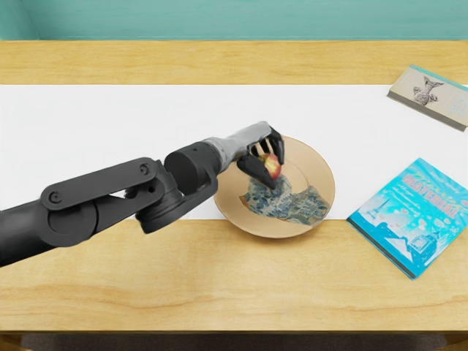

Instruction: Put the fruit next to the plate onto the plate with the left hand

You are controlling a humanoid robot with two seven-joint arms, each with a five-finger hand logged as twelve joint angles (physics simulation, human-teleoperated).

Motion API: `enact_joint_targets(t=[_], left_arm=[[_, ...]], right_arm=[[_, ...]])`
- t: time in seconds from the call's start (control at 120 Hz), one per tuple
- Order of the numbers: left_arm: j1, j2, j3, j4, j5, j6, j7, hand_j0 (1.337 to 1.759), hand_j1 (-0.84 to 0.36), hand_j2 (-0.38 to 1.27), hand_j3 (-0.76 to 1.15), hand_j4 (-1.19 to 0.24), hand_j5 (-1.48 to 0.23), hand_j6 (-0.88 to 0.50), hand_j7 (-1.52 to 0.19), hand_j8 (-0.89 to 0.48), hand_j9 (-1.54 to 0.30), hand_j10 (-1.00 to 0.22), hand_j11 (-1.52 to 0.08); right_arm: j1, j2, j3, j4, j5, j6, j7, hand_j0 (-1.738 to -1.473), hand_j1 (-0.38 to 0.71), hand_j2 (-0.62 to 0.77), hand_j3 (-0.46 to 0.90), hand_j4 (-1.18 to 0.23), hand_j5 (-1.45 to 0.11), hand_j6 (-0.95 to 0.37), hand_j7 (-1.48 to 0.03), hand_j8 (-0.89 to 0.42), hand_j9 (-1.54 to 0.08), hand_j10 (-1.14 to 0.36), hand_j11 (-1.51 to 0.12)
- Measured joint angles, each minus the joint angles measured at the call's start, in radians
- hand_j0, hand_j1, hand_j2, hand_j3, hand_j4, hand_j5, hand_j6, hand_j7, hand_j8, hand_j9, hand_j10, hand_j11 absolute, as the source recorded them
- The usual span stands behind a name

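We see the left hand (263, 149) reaching in over the plate (322, 174), its dark fingers (277, 140) curled around the red-and-yellow fruit (272, 168). The fruit sits under the fingers, at the hand's lower edge, above the plate's left part. We cannot tell whether it touches the plate. A teal book (412, 216) lies to the plate's right, and a grey book (431, 96) lies farther back.

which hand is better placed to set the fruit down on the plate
Left. The left hand is closed on the fruit over the plate, so it likely only needs to lower and release. The right arm is not in view.
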Motion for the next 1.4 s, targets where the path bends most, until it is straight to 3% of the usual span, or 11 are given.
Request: enact_joint_targets(t=[0.225, 0.283, 0.408, 0.625, 0.775, 0.908, 0.942, 0.983, 1.033, 1.242, 1.4], left_arm=[[-0.021, -0.034, 0.002, 0.068, 0.006, -0.011, 0.000, 1.641, -0.32, 0.37, 0.00, -0.82, -1.21, -0.41, -1.19, -0.36, -1.19, -0.57, -1.18], [-0.019, -0.065, -0.005, 0.075, 0.002, -0.011, -0.001, 1.645, -0.27, 0.31, 0.00, -0.72, -1.05, -0.48, -1.03, -0.37, -1.03, -0.57, -1.02], [-0.020, -0.073, -0.014, 0.079, -0.003, -0.008, -0.001, 1.651, -0.14, 0.20, 0.00, -0.51, -0.73, -0.39, -0.72, -0.32, -0.72, -0.44, -0.72], [-0.019, -0.062, -0.038, 0.058, -0.027, -0.007, -0.001, 1.656, 0.04, 0.09, 0.00, -0.29, -0.40, -0.25, -0.40, -0.23, -0.40, -0.27, -0.40], [-0.063, -0.058, -0.070, -0.018, -0.436, -0.014, -0.001, 1.657, 0.19, 0.05, 0.00, -0.15, -0.21, -0.13, -0.20, -0.12, -0.20, -0.14, -0.20], [-0.046, 0.003, -0.140, -0.096, -0.854, -0.087, -0.001, 1.657, 0.26, 0.03, 0.00, -0.09, -0.12, -0.08, -0.12, -0.07, -0.12, -0.08, -0.12], [-0.006, 0.031, -0.167, -0.107, -0.959, -0.127, -0.001, 1.658, 0.27, 0.02, 0.00, -0.08, -0.10, -0.07, -0.10, -0.06, -0.10, -0.07, -0.10], [0.099, 0.062, -0.216, -0.127, -1.090, -0.175, -0.001, 1.658, 0.28, 0.02, 0.00, -0.07, -0.09, -0.06, -0.09, -0.05, -0.09, -0.06, -0.09], [0.126, 0.105, -0.264, -0.146, -1.226, -0.237, -0.001, 1.658, 0.29, 0.02, 0.00, -0.05, -0.07, -0.05, -0.07, -0.05, -0.07, -0.05, -0.07], [0.223, 0.387, -0.394, -0.175, -1.553, -0.510, -0.001, 1.658, 0.32, 0.01, 0.00, -0.03, -0.04, -0.03, -0.04, -0.03, -0.04, -0.03, -0.04], [0.272, 0.637, -0.423, -0.178, -1.717, -0.624, -0.001, 1.658, 0.32, 0.01, 0.00, -0.02, -0.03, -0.02, -0.03, -0.02, -0.03, -0.02, -0.03]], right_arm=[[0.001, 0.000, 0.000, -0.001, 0.000, 0.000, 0.000, -1.658, -0.35, 0.00, 0.00, 0.00, 0.00, 0.00, 0.00, 0.00, 0.00, 0.00, 0.00], [0.001, 0.000, 0.000, -0.001, 0.000, 0.000, 0.000, -1.658, -0.35, 0.00, 0.00, 0.00, 0.00, 0.00, 0.00, 0.00, 0.00, 0.00, 0.00], [0.002, 0.000, 0.000, -0.001, 0.000, 0.000, 0.000, -1.658, -0.35, 0.00, 0.00, 0.00, 0.00, 0.00, 0.00, 0.00, 0.00, 0.00, 0.00], [0.002, 0.000, 0.000, -0.001, 0.000, 0.000, 0.000, -1.658, -0.35, 0.00, 0.00, 0.00, 0.00, 0.00, 0.00, 0.00, 0.00, 0.00, 0.00], [0.004, 0.000, 0.001, 0.001, 0.001, 0.000, 0.000, -1.658, -0.35, 0.00, 0.00, 0.00, 0.00, 0.00, 0.00, 0.00, 0.00, 0.00, 0.00], [0.004, 0.000, 0.001, 0.001, 0.001, 0.000, 0.000, -1.658, -0.35, 0.00, 0.00, 0.00, 0.00, 0.00, 0.00, 0.00, 0.00, 0.00, 0.00], [0.005, 0.000, 0.001, 0.002, 0.001, 0.000, 0.000, -1.658, -0.35, 0.00, 0.00, 0.00, 0.00, 0.00, 0.00, 0.00, 0.00, 0.00, 0.00], [0.005, 0.000, 0.001, 0.003, 0.001, 0.000, 0.000, -1.658, -0.35, 0.00, 0.00, 0.00, 0.00, 0.00, 0.00, 0.00, 0.00, 0.00, 0.00], [0.006, 0.000, 0.001, 0.004, 0.001, 0.001, 0.000, -1.658, -0.35, 0.00, 0.00, 0.00, 0.00, 0.00, 0.00, 0.00, 0.00, 0.00, 0.00], [0.009, 0.000, 0.002, 0.017, 0.001, 0.001, 0.000, -1.658, -0.35, 0.00, 0.00, 0.00, 0.00, 0.00, 0.00, 0.00, 0.00, 0.00, 0.00], [0.014, 0.000, 0.002, 0.035, 0.001, 0.001, -0.001, -1.658, -0.35, 0.00, 0.00, 0.00, 0.00, 0.00, 0.00, 0.00, 0.00, 0.00, 0.00]])
